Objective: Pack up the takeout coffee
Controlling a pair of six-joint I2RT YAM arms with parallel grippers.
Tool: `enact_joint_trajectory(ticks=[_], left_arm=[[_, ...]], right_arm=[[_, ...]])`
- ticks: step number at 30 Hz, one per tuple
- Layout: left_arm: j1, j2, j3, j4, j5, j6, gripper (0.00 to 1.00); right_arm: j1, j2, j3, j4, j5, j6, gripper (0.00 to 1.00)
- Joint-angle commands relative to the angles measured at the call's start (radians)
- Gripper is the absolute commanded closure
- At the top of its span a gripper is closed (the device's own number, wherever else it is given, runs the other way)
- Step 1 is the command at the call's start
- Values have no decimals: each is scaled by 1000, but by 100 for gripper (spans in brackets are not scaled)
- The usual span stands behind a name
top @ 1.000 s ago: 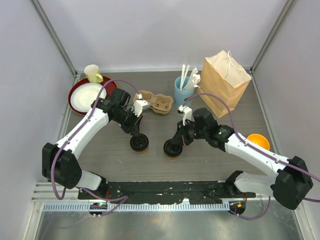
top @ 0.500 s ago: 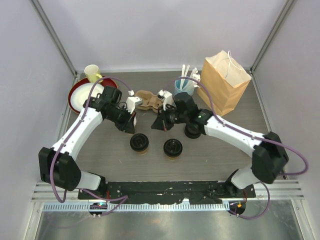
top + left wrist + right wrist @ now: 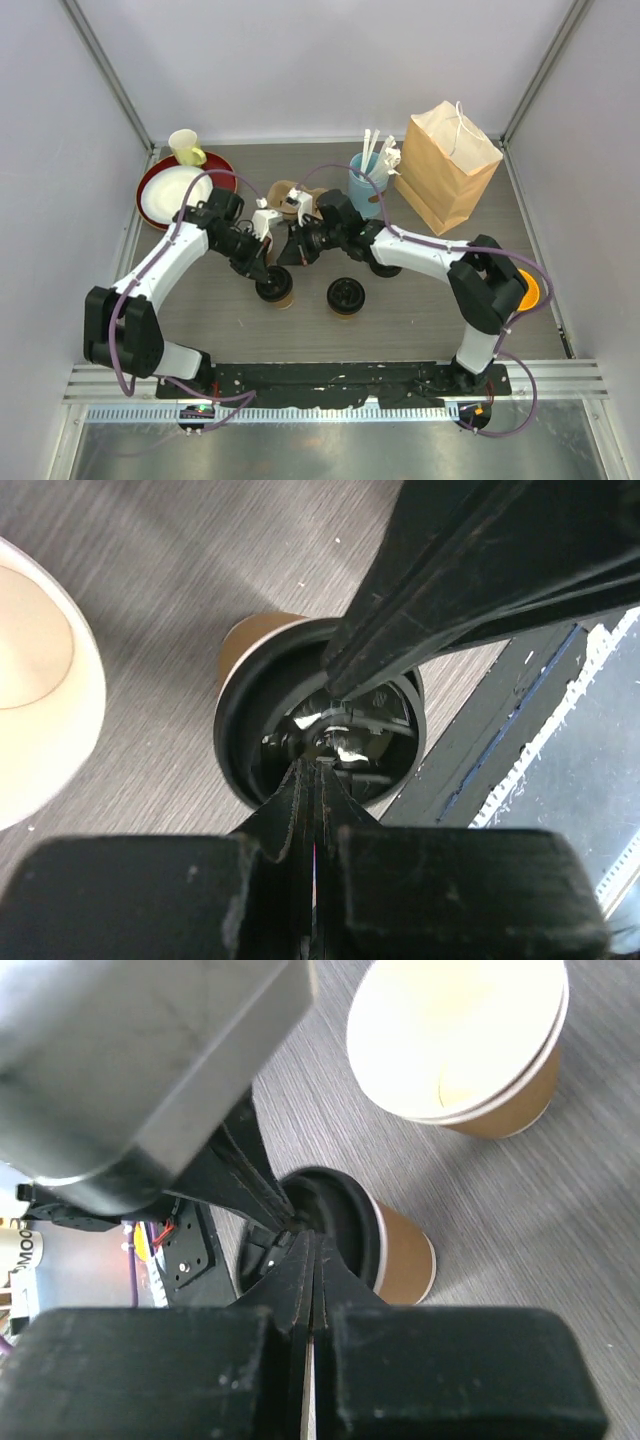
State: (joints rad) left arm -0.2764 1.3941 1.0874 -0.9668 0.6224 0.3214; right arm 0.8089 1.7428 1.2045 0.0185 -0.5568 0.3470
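Both are clenched and hold nothing. The left end effector (image 3: 319, 764) and the right end effector (image 3: 309, 1234) meet tip to tip over one lidded cup (image 3: 276, 287); I cannot tell whether they touch it. There are three capped cups: the second lidded cup (image 3: 346, 296) stands just beside the first, mid-bench (image 3: 420, 320) toward the near edge, clear of both. One lidless cup (image 3: 460, 1040) stands near.

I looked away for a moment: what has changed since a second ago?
The right gripper left the right lidded cup and swung left, to above the left lidded cup, beside the left gripper, which barely shifted. Both grippers stayed shut, holding nothing. The left cup shifted slightly left; the right cup and the paper bag did not move.
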Motion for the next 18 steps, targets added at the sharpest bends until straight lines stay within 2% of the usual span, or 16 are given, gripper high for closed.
enact_joint_trajectory(ticks=[1, 8, 14, 18], left_arm=[[5, 39, -50, 76, 2, 5, 100], [5, 8, -55, 71, 17, 21, 100], [8, -13, 46, -38, 75, 31, 100], [20, -24, 133, -95, 102, 39, 100]], right_arm=[[4, 73, -68, 135, -43, 61, 99], [3, 24, -154, 97, 14, 43, 99], [4, -20, -83, 23, 17, 20, 99], [16, -23, 41, -11, 17, -12, 99]])
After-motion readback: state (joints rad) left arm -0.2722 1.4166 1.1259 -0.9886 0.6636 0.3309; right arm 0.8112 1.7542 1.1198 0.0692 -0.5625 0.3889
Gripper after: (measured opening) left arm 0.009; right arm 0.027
